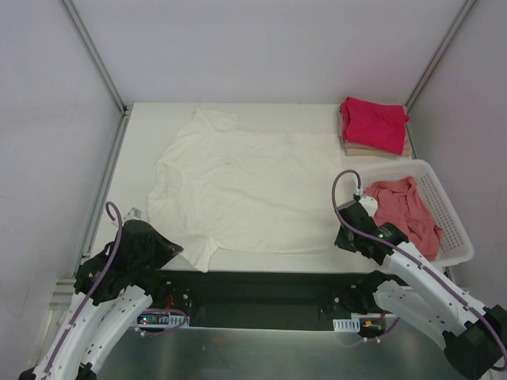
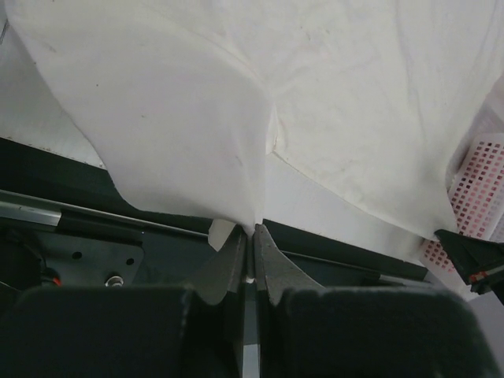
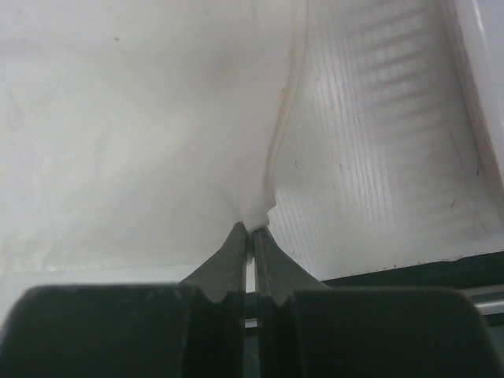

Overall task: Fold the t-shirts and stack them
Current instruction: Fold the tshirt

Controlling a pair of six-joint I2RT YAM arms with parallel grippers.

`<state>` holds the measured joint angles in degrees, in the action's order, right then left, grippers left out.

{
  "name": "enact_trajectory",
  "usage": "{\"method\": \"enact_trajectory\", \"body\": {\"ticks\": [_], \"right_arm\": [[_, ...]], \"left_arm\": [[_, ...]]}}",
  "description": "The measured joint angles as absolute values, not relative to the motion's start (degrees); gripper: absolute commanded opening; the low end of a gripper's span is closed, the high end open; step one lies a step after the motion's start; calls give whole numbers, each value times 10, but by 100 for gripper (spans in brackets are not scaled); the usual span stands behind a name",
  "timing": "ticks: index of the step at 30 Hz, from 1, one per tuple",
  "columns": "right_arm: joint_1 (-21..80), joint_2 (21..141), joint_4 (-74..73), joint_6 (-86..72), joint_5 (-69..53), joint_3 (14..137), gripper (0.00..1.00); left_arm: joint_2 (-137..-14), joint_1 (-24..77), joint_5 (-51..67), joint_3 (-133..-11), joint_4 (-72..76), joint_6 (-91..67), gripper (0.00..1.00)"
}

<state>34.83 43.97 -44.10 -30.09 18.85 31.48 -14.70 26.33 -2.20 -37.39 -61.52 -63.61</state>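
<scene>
The large cream t-shirt [image 1: 245, 186] lies spread flat across the table. My left gripper [image 1: 170, 252] is shut on the tip of its near-left sleeve, seen in the left wrist view [image 2: 252, 228] with cream cloth [image 2: 181, 118] rising from the jaws. My right gripper [image 1: 346, 233] is shut on the shirt's near-right hem corner, seen in the right wrist view [image 3: 252, 227] under the cream cloth [image 3: 142, 118]. A folded magenta-red t-shirt [image 1: 374, 121] rests on a folded tan one [image 1: 372, 148] at the far right. A salmon-pink t-shirt [image 1: 405, 210] lies crumpled in the basket.
The white slotted basket [image 1: 447, 210] stands at the right edge of the table, close beside my right arm; its wall shows in the left wrist view [image 2: 480, 189]. The table's dark front edge [image 1: 261, 281] runs just below the shirt. White enclosure walls surround the table.
</scene>
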Motion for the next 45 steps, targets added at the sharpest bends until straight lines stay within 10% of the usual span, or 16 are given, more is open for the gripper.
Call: {"method": "enact_trajectory", "body": {"ticks": [37, 45], "right_arm": [[188, 889, -358, -116, 222, 663, 4], [170, 980, -351, -100, 215, 712, 13]], "left_arm": [[-947, 168, -172, -803, -342, -349, 0], [-1099, 157, -132, -930, -320, -243, 30]]}}
